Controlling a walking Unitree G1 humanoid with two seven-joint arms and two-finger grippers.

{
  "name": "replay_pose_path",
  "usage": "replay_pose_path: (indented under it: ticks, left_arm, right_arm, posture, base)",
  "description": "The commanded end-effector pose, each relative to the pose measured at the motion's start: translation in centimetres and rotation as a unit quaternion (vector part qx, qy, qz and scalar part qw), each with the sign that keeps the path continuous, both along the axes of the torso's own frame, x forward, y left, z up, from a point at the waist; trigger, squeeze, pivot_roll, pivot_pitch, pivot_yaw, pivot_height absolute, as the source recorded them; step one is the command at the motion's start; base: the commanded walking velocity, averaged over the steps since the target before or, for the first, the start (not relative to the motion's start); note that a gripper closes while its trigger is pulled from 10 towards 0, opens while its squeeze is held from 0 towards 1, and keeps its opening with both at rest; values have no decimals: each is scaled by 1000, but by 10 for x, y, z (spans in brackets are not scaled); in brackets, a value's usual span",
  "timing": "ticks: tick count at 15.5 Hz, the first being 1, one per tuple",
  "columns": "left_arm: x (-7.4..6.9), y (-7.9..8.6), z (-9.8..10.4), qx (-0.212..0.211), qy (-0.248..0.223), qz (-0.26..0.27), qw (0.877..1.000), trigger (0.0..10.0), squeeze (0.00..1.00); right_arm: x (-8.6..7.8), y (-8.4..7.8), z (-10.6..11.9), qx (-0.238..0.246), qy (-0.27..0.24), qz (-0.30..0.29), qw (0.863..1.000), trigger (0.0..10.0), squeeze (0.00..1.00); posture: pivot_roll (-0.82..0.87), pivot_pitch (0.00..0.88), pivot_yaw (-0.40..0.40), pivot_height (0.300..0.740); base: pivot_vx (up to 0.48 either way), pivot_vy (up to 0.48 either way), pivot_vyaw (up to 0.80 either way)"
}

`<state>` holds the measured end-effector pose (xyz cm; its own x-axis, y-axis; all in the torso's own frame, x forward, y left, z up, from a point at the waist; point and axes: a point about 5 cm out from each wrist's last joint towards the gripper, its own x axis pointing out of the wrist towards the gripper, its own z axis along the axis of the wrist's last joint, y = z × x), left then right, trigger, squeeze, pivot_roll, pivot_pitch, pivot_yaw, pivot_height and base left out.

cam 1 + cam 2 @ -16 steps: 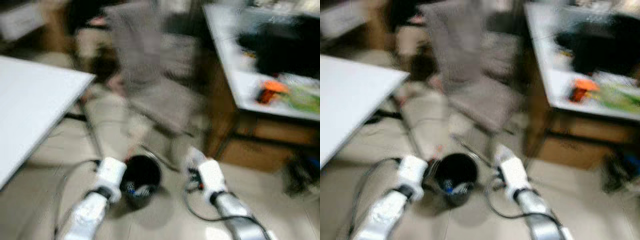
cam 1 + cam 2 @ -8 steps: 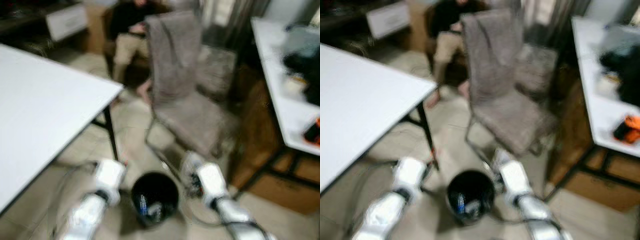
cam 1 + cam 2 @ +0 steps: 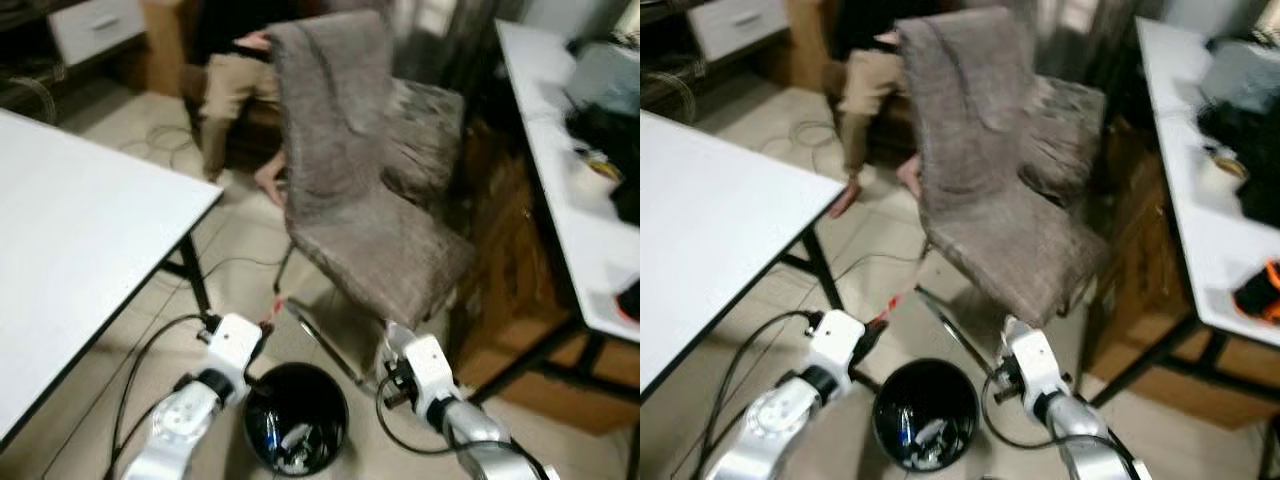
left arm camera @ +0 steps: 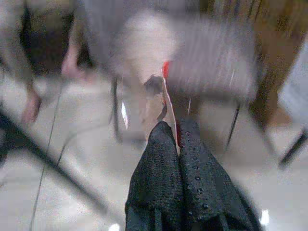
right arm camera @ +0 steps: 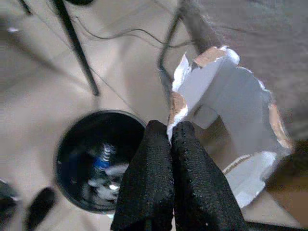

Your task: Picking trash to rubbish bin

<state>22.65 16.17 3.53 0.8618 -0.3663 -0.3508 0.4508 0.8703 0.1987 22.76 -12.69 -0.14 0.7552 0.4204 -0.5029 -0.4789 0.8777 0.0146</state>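
The right gripper (image 5: 171,139) is clamped on a torn piece of white cardboard (image 5: 226,101), held just beside the black rubbish bin (image 3: 296,418) on the floor. The left gripper (image 4: 177,139) pinches a thin scrap with a red edge (image 4: 161,94) near the bin's other side. By judgement, this is the carry-to-bin step; next each piece must come over the bin's mouth and be released.
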Motion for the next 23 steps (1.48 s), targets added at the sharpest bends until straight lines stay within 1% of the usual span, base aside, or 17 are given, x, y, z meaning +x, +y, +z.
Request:
replay_pose_path:
  ticks: [1, 3, 5, 7, 9, 10, 11, 13, 15, 16, 19, 22, 23]
  left_arm:
    - [-6, 1, -9, 8, 30, -3, 1000, 10000, 0]
    - [-8, 4, -14, 25, 45, -10, 999, 10000, 0]
    - [-9, 6, -15, 32, 54, -16, 998, 10000, 0]
    - [-9, 8, -15, 35, 60, -15, 997, 10000, 0]
    - [-10, 13, -14, 38, 64, -15, 997, 10000, 0]
    - [-12, 17, -15, 42, 67, -13, 997, 10000, 0]
    - [-12, 18, -15, 44, 68, -10, 997, 10000, 0]
    - [-13, 21, -14, 45, 69, -4, 997, 10000, 0]
    - [-13, 22, -15, 47, 71, -1, 996, 10000, 0]
    - [-14, 23, -15, 48, 71, 1, 996, 10000, 0]
    - [-12, 22, -14, 48, 70, 2, 996, 10000, 0]
    - [-11, 21, -13, 45, 68, 0, 997, 10000, 0]
    - [-11, 19, -13, 42, 67, -3, 997, 10000, 0]
  right_arm:
    - [-7, 5, -6, -3, 19, 22, 1000, 10000, 0]
    - [-4, 11, -8, -1, 31, 58, 998, 10000, 0]
    - [3, 17, -13, 1, 53, 83, 995, 10000, 0]
    - [10, 25, -18, -14, 66, 110, 992, 10000, 0]
    - [19, 39, -17, 4, 74, 122, 990, 10000, 0]
    - [24, 49, -14, 14, 74, 138, 987, 10000, 0]
    - [26, 53, -12, 16, 70, 149, 986, 10000, 0]
    - [32, 59, -9, 20, 68, 158, 985, 10000, 0]
    - [35, 61, -9, 23, 72, 164, 984, 10000, 0]
    - [35, 62, -10, 28, 77, 167, 983, 10000, 1000]
    - [34, 63, -12, 36, 85, 169, 981, 10000, 1000]
    - [33, 63, -13, 32, 85, 176, 980, 10000, 1000]
    - [34, 60, -13, 25, 79, 172, 982, 10000, 1000]
  posture:
    - [58, 87, -60, 740]
    - [52, 92, -58, 740]
    - [52, 98, -62, 740]
    - [55, 107, -64, 740]
    - [63, 114, -66, 740]
    - [68, 118, -69, 740]
    - [74, 120, -75, 740]
    - [77, 120, -79, 740]
    - [79, 120, -82, 740]
    - [78, 119, -83, 740]
    - [75, 118, -80, 740]
    - [75, 115, -76, 740]
    - [75, 114, -78, 740]
  base:
    - [0, 0, 0]
    - [0, 0, 0]
    - [0, 0, 0]
    - [0, 0, 0]
    - [0, 0, 0]
    - [0, 0, 0]
    - [0, 0, 0]
    - [0, 0, 0]
    - [0, 0, 0]
    - [0, 0, 0]
    - [0, 0, 0]
    - [0, 0, 0]
    - [0, 0, 0]
